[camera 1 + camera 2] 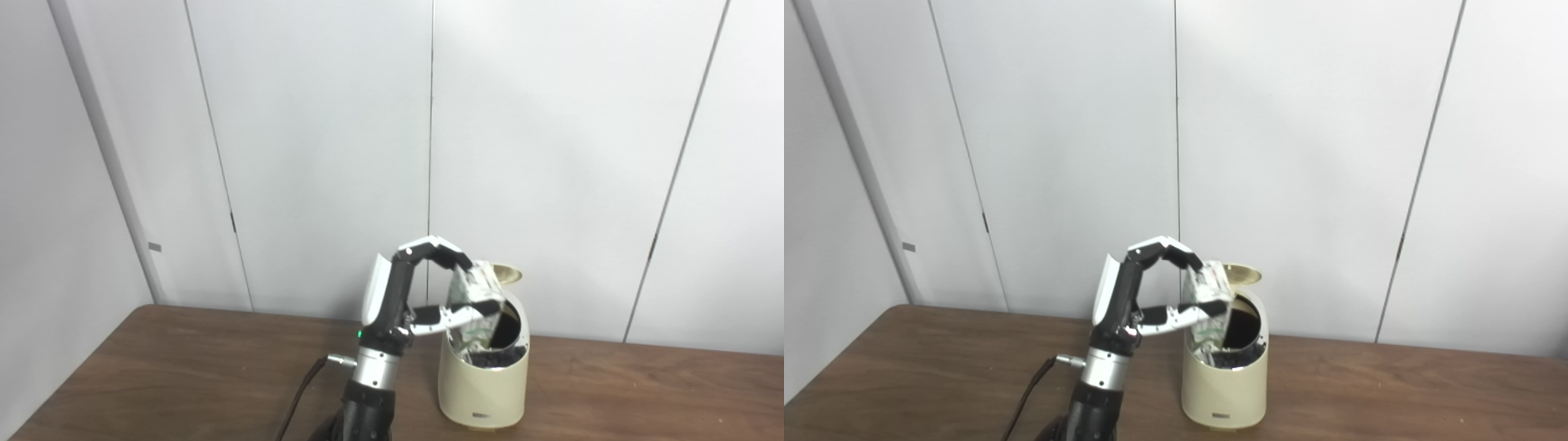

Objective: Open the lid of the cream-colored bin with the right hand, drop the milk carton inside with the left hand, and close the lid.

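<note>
A cream-colored bin [484, 386] stands on the wooden table [184, 367], its round lid [507, 274] tipped up at the back and its dark mouth open. My left hand [422, 294] reaches over from the left and is shut on a crumpled white-and-green milk carton [474, 306]. The carton hangs upright with its lower end still outside the bin, above the left rim. In the right eye view the same hand [1151, 288] holds the carton [1206, 303] over the bin [1225, 386]. My right hand is nowhere in either view.
A dark cable [303, 392] runs along the left forearm down to the table's front edge. White wall panels [306, 153] rise close behind the table. Bare tabletop stretches to the left and right of the bin.
</note>
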You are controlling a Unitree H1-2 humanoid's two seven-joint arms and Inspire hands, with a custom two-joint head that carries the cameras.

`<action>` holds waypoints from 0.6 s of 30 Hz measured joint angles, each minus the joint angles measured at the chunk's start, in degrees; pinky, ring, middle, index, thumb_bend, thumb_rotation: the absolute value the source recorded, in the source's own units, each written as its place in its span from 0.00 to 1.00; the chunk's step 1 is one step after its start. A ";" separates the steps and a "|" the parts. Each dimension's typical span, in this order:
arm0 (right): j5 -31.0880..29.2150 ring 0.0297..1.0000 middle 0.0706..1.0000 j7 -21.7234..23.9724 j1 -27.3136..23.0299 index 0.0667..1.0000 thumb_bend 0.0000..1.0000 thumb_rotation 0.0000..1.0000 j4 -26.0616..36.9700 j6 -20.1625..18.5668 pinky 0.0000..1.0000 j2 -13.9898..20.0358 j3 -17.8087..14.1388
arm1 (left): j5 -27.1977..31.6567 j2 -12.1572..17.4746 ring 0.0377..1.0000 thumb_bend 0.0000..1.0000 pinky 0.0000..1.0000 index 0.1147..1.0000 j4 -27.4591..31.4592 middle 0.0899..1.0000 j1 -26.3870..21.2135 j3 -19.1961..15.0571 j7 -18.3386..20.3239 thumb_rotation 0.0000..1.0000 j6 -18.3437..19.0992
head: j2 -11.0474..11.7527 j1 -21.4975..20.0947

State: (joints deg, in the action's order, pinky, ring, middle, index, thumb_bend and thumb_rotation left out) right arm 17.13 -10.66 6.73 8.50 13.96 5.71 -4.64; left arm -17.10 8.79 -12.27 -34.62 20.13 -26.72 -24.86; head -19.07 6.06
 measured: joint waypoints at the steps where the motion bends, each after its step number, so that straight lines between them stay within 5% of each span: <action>1: -0.01 0.69 0.70 0.01 0.01 0.69 0.12 0.30 0.01 0.00 0.57 0.00 0.00 | 0.02 0.62 0.46 0.50 0.56 0.38 0.55 0.45 0.00 1.01 0.31 0.00 -0.24 | -0.09 -0.09; 9: 0.19 0.69 0.70 0.08 0.29 0.69 0.12 0.32 0.25 -0.17 0.57 0.02 0.08 | -0.34 2.83 0.47 0.50 0.54 0.35 0.91 0.46 -0.08 7.19 0.10 0.00 -0.51 | -0.26 -1.23; 18: 0.30 0.68 0.69 -0.06 1.29 0.67 0.14 0.27 1.21 -0.18 0.58 -0.20 0.30 | -3.34 4.17 0.46 0.50 0.54 0.36 -0.26 0.44 -2.32 12.97 -5.24 0.00 -0.56 | -0.79 -2.64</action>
State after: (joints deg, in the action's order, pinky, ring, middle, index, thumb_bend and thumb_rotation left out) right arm 17.43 -10.73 8.02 9.72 13.78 5.51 -4.34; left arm -20.44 12.95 -12.54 -36.94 33.10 -31.96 -25.42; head -19.86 3.43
